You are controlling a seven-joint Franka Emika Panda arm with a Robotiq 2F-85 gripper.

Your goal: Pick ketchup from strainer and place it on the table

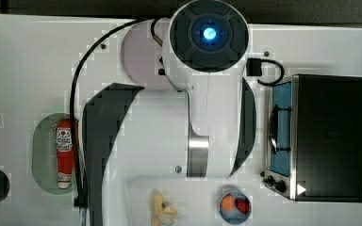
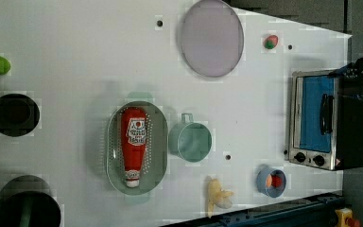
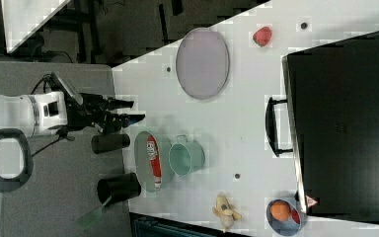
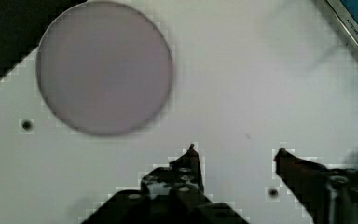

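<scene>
Red plastic ketchup (image 2: pixel 133 143), lying lengthwise in the pale green strainer (image 2: pixel 158 156), cap end toward 6 o'clock in the left view. Likely light, smooth, slightly squeezable; best gripped across the mid-body near the label, not the tapered cap end. Gripper (image 4: pixel 235 156) well apart from it, jaws wide and empty. White table (image 2: pixel 75 56) flat, bare at 12 o'clock of the strainer; teal cup (image 2: pixel 190 141) just beside at 3 o'clock.

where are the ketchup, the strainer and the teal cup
ketchup (image 2: pixel 133 142): left view, on the red body just below the label
strainer (image 2: pixel 158 142): left view, on the perforated floor beside the bottle
teal cup (image 2: pixel 191 142): left view, on its inner bottom
</scene>
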